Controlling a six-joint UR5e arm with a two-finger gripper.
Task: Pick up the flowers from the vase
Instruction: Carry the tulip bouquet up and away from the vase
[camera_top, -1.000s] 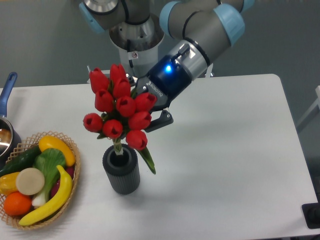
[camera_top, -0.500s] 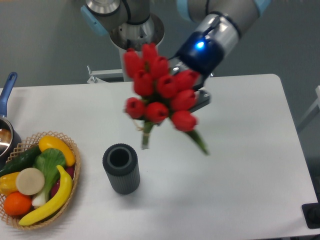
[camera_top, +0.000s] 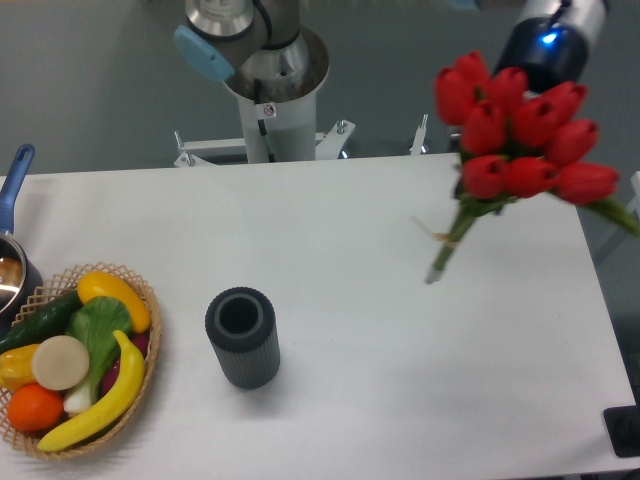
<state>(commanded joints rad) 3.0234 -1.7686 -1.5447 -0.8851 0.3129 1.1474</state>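
One bunch of flowers (camera_top: 515, 135) held high over the tabletop (camera_top: 400, 330) at upper right — stems hanging free, well apart from the vase (camera_top: 242, 338). Pincer hidden behind the buds; jaw state cannot be told, though presumably clamped on the bunch. Vase upright, mouth empty — extraction judged complete. Basket (camera_top: 70, 365) far left, uninvolved.

The arm's grey base column was seen at the upper centre of the frame, topped by a joint with a light blue cap. At the upper right corner, only the dark wrist end with a lit blue ring was shown. The gripper (camera_top: 545, 75) was largely hidden behind the flowers (camera_top: 520, 130) carried there, so its fingers could not be made out.
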